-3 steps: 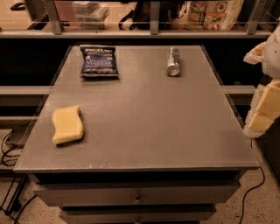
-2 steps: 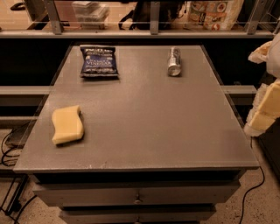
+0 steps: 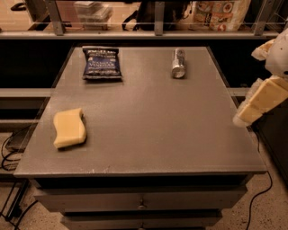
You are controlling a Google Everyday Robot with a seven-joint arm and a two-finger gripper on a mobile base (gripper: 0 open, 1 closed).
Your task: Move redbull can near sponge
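The redbull can (image 3: 178, 63) lies on its side at the far right of the grey table (image 3: 148, 121), its end facing me. The pale-yellow sponge (image 3: 69, 128) lies flat near the table's front left. My gripper (image 3: 258, 90) is at the right edge of the view, beside the table's right side, well apart from both the can and the sponge. One cream-coloured finger (image 3: 262, 101) slants down toward the table's right edge. It holds nothing that I can see.
A dark blue chip bag (image 3: 101, 63) lies at the far left of the table. A railing and a shelf with packaged goods (image 3: 220, 11) run behind the table. Drawers (image 3: 141, 202) sit below the front edge. Cables (image 3: 9, 148) trail on the floor at left.
My gripper has shifted slightly to the left at the frame's edge. The can, sponge and chip bag have not moved.
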